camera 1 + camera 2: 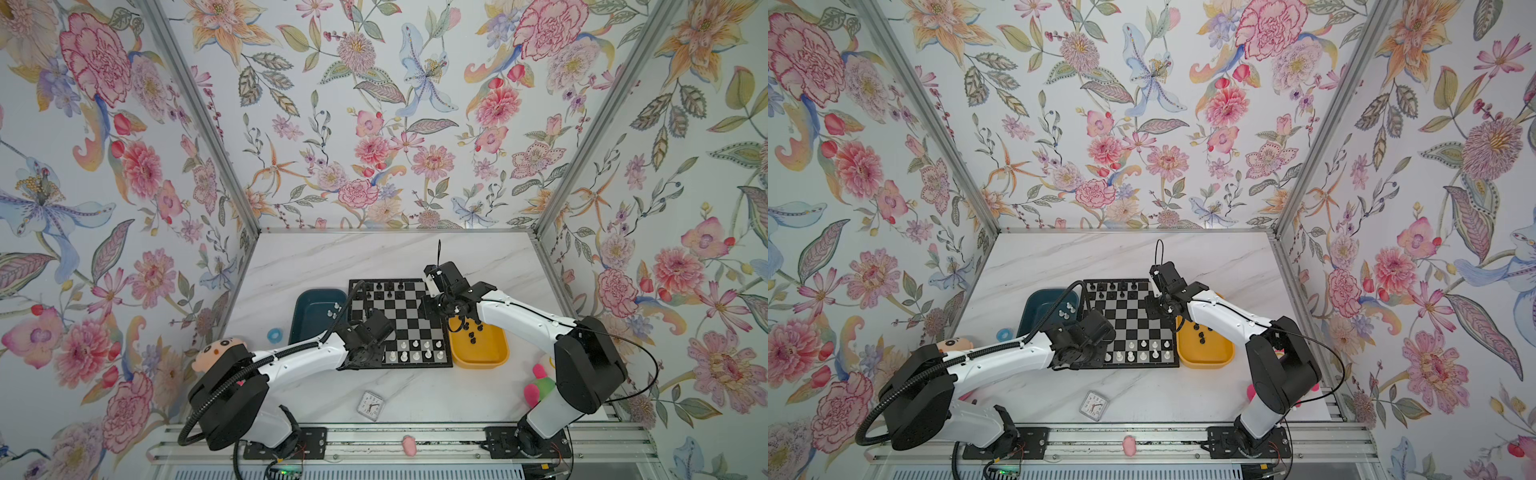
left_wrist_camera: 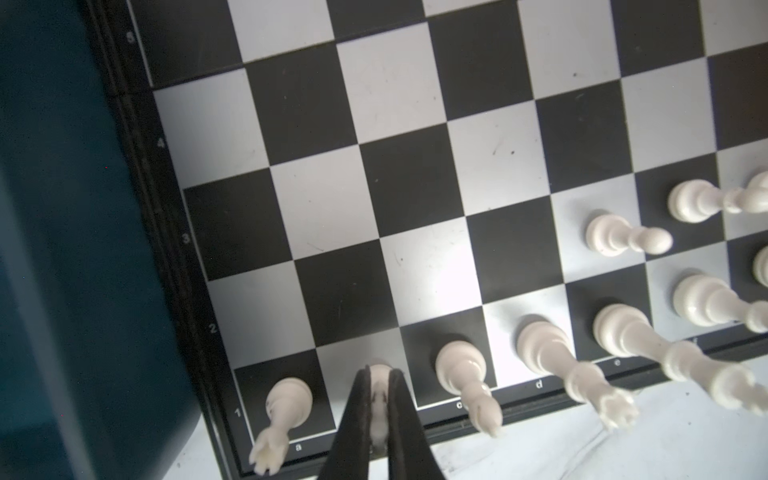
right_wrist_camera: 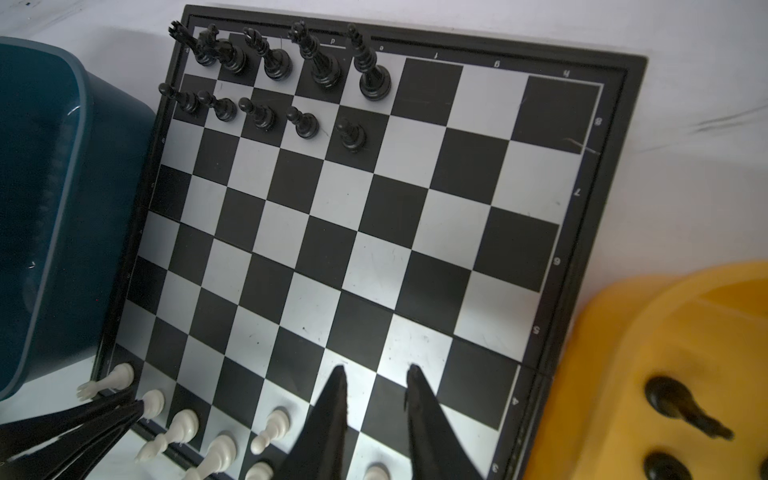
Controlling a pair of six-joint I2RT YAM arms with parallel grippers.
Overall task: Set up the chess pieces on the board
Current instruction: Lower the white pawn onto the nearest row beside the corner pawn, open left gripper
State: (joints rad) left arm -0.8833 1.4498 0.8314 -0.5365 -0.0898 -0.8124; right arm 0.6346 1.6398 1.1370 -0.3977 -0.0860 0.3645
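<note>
The board lies mid-table, with black chess pieces in its two far rows and white ones in its near rows. My left gripper is shut on a white chess piece. That piece stands on the first-row square between a rook and a bishop. In both top views the left gripper sits over the board's near left corner. My right gripper hangs open and empty over the board's right side.
A yellow tray at the board's right holds several black pieces. A teal tray at its left holds white pieces. A small clock, a blue ring, a doll head and a pink-green toy lie around.
</note>
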